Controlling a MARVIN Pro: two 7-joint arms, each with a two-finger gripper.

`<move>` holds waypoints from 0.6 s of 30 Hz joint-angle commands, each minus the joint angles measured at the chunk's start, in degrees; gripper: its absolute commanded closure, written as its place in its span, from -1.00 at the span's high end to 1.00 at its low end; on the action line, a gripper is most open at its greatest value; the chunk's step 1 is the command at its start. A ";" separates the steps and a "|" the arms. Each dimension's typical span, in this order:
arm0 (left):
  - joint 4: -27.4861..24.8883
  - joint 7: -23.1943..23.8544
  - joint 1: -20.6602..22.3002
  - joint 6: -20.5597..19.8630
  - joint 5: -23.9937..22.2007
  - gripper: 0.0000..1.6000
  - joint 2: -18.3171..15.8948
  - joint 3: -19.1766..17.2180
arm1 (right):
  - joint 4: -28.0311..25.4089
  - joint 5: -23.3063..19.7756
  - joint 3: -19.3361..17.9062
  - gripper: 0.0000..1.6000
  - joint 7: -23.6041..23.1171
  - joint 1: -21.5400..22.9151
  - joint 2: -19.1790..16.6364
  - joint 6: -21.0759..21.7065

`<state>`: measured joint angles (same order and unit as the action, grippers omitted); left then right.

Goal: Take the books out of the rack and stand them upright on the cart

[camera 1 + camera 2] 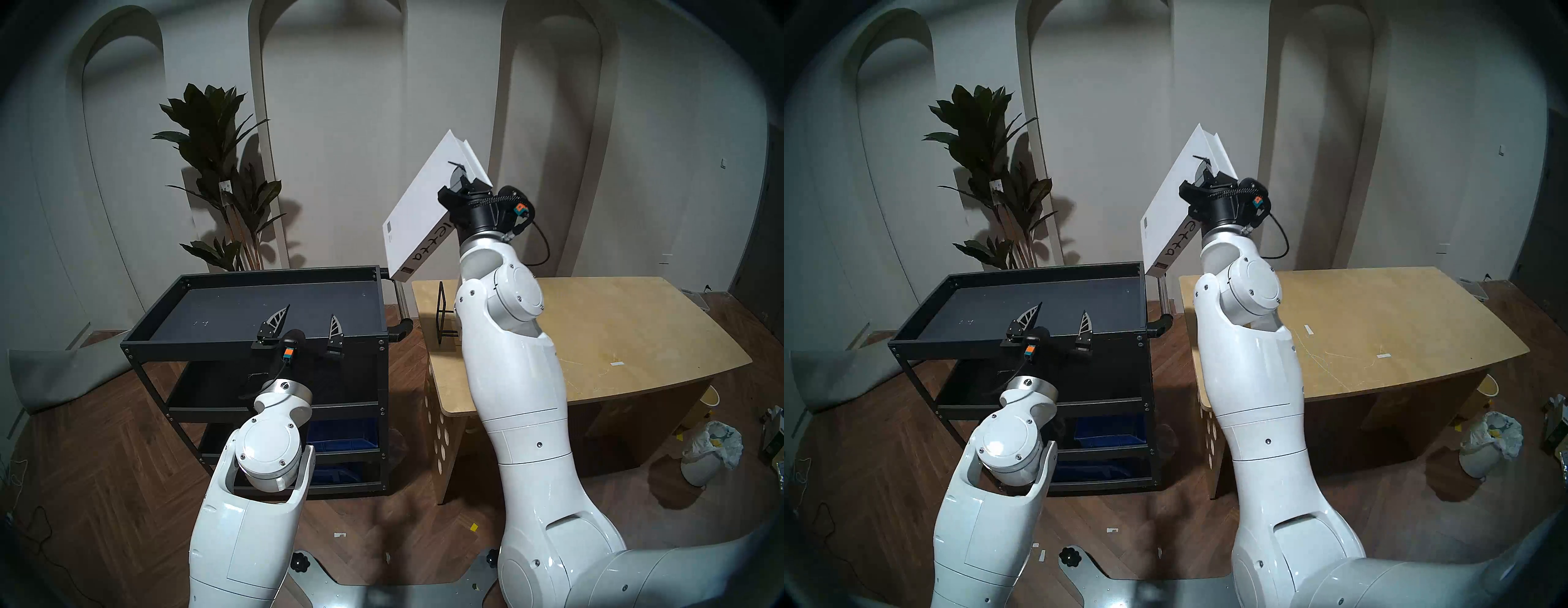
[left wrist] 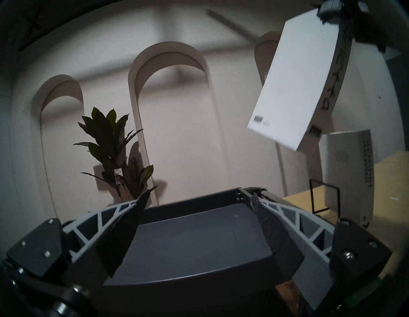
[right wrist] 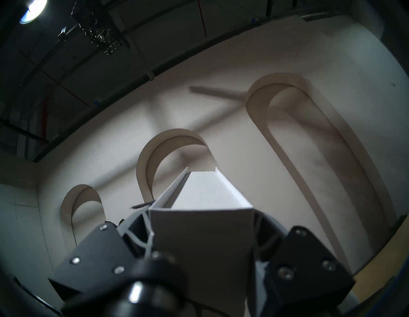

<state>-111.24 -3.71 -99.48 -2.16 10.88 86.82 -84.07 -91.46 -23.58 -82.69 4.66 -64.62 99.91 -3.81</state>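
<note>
The right gripper (image 1: 460,183) held the taller white book (image 1: 424,212) aloft, tilted, its jaws clamped across the spine end; the lettered spine faced the robot. The book's lower corner hung above the gap between the cart (image 1: 271,335) and the table (image 1: 615,339). The left gripper (image 1: 306,329) hovered over the cart's bare top tray, jaws spread wide, holding nothing. The shorter book (image 2: 347,174) stood upright in the wire rack (image 2: 324,200) on the table.
</note>
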 commanded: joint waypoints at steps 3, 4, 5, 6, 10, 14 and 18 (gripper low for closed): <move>-1.74 -1.99 2.28 1.21 4.77 1.00 -0.64 1.98 | 7.13 -1.99 1.38 -1.00 -0.49 4.63 4.90 -8.26; -1.37 -2.88 2.51 0.71 6.61 1.00 -0.97 2.07 | 8.11 -2.26 1.26 -1.00 -0.28 5.24 5.07 -8.26; -1.37 -2.88 2.51 0.71 6.61 1.00 -0.97 2.07 | 8.11 -2.26 1.26 -1.00 -0.28 5.24 5.07 -8.26; -1.84 -2.18 2.18 1.01 3.12 1.00 0.26 0.98 | 10.55 -1.62 1.24 -1.00 -0.16 6.63 4.87 -9.56; -1.98 -4.52 2.05 3.23 7.44 1.00 -1.83 0.45 | 14.78 -1.51 0.86 -1.00 0.93 8.80 4.76 -8.76; 0.93 -5.99 2.37 5.09 7.31 1.00 -1.43 -0.70 | 18.32 -1.14 0.57 -1.00 1.05 10.68 4.56 -9.63; 5.86 -5.98 2.92 6.01 10.13 1.00 -3.93 -1.18 | 20.03 -1.53 0.20 -1.00 1.27 12.66 3.93 -8.42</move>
<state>-110.20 -8.41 -98.22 1.04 17.37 85.48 -84.42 -73.04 -25.02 -81.91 6.07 -58.09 103.63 -12.06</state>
